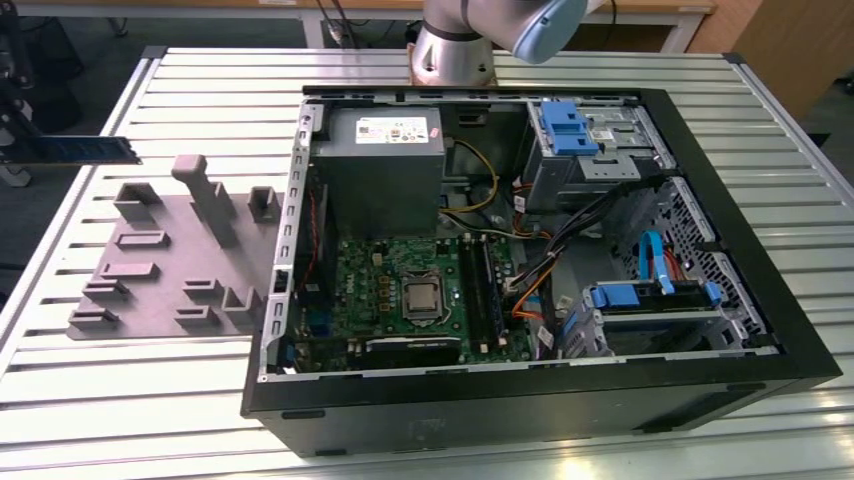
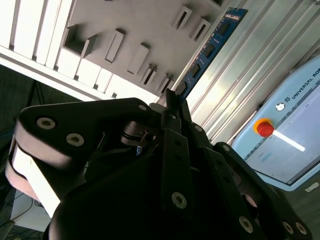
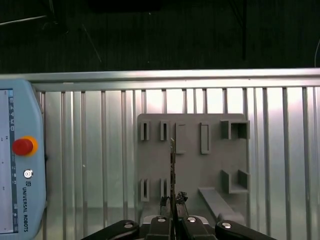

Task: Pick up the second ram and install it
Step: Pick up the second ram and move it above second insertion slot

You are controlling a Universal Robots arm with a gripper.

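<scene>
- Your gripper [image 3: 173, 202] is clamped on the ram [image 1: 91, 149], whose long axis runs straight out from the jaws.
- The ram hangs off the holder [image 1: 160, 270] toward the exterior view's left; the case [image 1: 534, 400] sits on the holder's other side.

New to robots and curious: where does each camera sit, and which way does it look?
Exterior view: off the arm, above the table, looking down on the open computer case; the arm's base shows.
First wrist view: on the arm, looking past the gripper and its memory stick onto the grey holder.
Second wrist view: on the arm, behind the gripper's dark body, looking along the stick.
Both wrist views share stick, holder and control tablet.
</scene>
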